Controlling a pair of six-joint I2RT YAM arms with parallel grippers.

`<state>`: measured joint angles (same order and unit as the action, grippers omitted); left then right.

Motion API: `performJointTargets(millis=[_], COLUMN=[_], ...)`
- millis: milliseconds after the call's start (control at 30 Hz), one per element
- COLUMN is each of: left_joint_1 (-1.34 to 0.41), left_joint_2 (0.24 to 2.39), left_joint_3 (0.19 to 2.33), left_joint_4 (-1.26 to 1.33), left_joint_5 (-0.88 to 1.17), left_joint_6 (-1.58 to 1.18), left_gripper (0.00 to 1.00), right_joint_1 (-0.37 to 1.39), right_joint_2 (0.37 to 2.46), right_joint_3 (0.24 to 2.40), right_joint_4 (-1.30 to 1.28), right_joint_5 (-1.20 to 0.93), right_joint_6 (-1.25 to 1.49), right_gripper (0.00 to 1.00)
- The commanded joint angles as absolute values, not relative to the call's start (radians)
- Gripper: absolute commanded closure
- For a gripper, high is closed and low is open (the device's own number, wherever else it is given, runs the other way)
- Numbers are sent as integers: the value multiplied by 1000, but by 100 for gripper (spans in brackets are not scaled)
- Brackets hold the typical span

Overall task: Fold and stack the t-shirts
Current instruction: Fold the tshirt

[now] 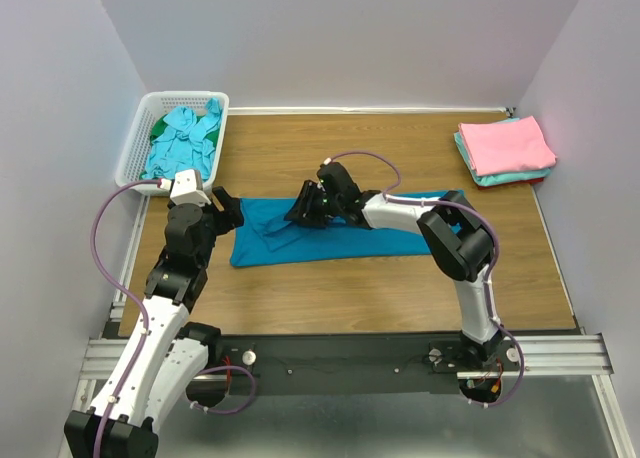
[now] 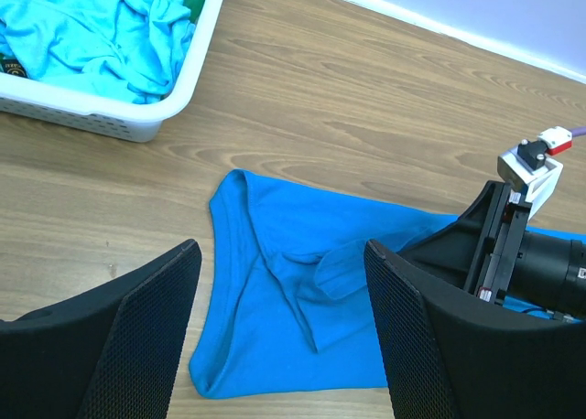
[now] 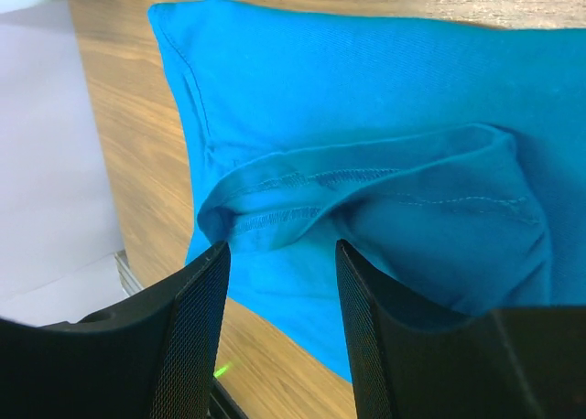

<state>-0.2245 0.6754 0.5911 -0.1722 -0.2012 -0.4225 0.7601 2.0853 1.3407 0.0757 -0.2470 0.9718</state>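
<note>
The deep teal-blue t-shirt point(image 1: 400, 240) lies on the wooden table as a long, partly folded strip. It also shows in the left wrist view point(image 2: 275, 337) and in the right wrist view point(image 3: 366, 90). My left gripper point(image 1: 228, 210) is open and empty, held high by the strip's left end point(image 2: 279, 254). My right gripper point(image 1: 303, 210) is open and hovers over a bunched sleeve fold point(image 3: 302, 204) left of the strip's middle; its jaws stand apart with no cloth pinched between them point(image 3: 282, 250). A folded stack with a pink shirt on top point(image 1: 505, 146) lies at the back right.
A white slotted basket point(image 1: 135, 143) at the back left holds crumpled pale turquoise shirts point(image 1: 188, 143) and a green one; it also shows in the left wrist view point(image 2: 137, 126). Walls close in the table on the left, back and right.
</note>
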Motion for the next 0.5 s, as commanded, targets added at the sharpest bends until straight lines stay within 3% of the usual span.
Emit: performJointTargets(millis=[0, 467], left_joint_1=[-224, -224], left_joint_2=[681, 695], left_joint_3=[584, 581], left_joint_4=[-141, -140], left_joint_5=[-225, -212], left_joint_6=[-408, -407], left_gripper=[20, 21], right_joint_1=[767, 765], right_joint_2=[2109, 2279], right_joint_3=[1374, 1575], right_joint_4=[83, 80], right_joint_5=[-242, -290], right_joint_6=[986, 950], right_gripper=[43, 43])
